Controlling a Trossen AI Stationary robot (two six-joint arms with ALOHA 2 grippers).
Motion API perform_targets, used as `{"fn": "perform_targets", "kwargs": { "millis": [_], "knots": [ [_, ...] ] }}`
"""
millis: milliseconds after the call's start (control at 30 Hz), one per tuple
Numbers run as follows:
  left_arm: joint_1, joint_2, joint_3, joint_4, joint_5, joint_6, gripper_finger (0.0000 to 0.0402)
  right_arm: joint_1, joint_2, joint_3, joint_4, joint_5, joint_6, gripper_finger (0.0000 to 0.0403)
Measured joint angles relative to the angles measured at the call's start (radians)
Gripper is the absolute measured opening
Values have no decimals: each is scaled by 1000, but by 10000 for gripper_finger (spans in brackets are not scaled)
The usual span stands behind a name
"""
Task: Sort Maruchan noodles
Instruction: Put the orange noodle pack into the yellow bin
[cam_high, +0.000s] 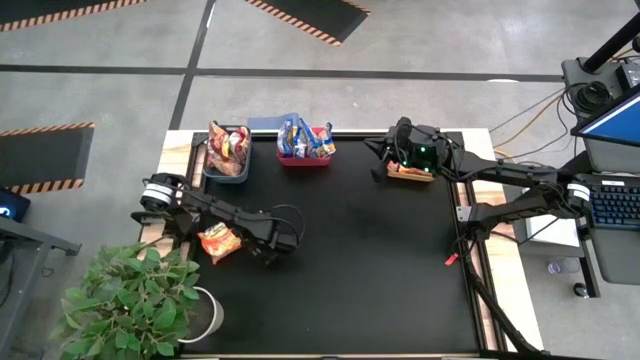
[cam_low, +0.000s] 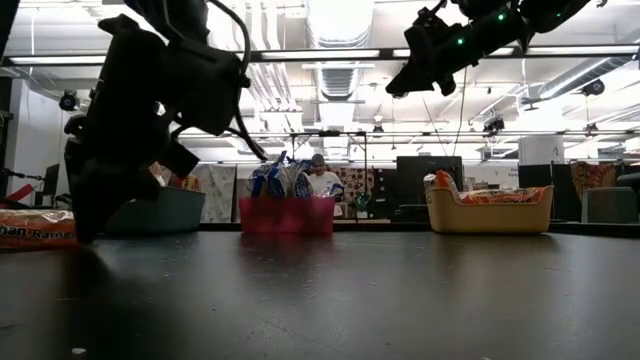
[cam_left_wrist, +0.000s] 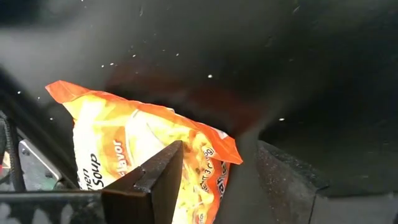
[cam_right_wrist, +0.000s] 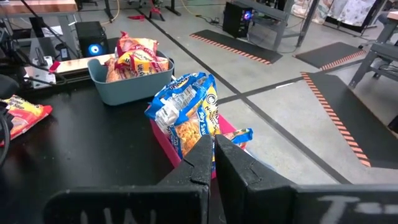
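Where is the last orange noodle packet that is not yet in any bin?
In the high view the orange noodle packet lies flat on the black table at its left side, beside the left arm and below the grey bin, near the plant.

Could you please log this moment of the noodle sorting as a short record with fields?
loose packet: one orange noodle packet flat on the black table, near its left edge
left gripper: low beside that packet, fingers apart, holding nothing
right gripper: shut, empty, raised above the orange bin
grey bin: red-orange packets
red bin: blue-and-yellow packets
orange bin: orange packets
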Motion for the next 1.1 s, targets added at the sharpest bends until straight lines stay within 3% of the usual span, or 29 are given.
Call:
{"fn": "perform_targets", "kwargs": {
  "millis": [200,467,567,667,833,967,1100],
  "knots": [
    [-10,-2,-35,0,-19,23,142,0,0,0,0,0,-1,9],
    [-13,-2,-5,27,-43,104,40,0,0,-1,1,0,3,9],
    [-13,-2,34,90,-58,239,7,0,0,-1,1,0,5,9],
    [-14,-2,81,205,-137,389,10,0,0,-1,1,0,13,9],
    [-3,0,189,477,-222,823,7,0,0,-1,-7,0,28,9],
    [19,6,251,430,-316,1053,1,0,0,-1,-52,0,33,9],
    [46,6,256,386,-325,1087,0,0,0,-1,-82,0,33,9]
  ]
}}
